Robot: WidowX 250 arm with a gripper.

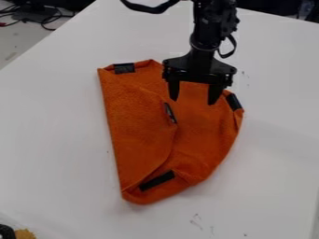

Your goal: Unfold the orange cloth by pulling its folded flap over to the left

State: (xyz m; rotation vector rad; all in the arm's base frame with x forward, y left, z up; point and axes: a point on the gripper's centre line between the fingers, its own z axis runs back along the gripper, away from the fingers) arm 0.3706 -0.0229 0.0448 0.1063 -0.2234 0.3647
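Over the upper right part of the orange cloth, the black gripper [193, 101] hangs with its 2 fingers spread well apart, pinching nothing. Whether the fingertips touch the fabric or hover just above it, I cannot tell. Below them the cloth [202, 135] lies on the white tabletop [56, 140], partly folded: a broad flap [140, 135] laps inward from a straight crease at the left, its curved free edge running down the middle. A black strip [170, 113] sits on that edge, near the fingers; 3 more mark the upper left corner [124, 68], the right edge [233, 101] and the bottom [157, 180].

Closing in this spot could come to nothing, since the fabric between the fingers looks flat and offers little raised material to pinch. Pressing too low might drag or bunch the cloth, as the tips could push against the table through it. A grip close to the flap's edge risks catching 2 layers rather than 1, because they lie so near each other there. Any sideways sweep at low height could rumple the flap, as the cloth looks soft and nothing visible pins it down. Farther out, dark cables [37, 16] lie beyond the table's upper left edge.
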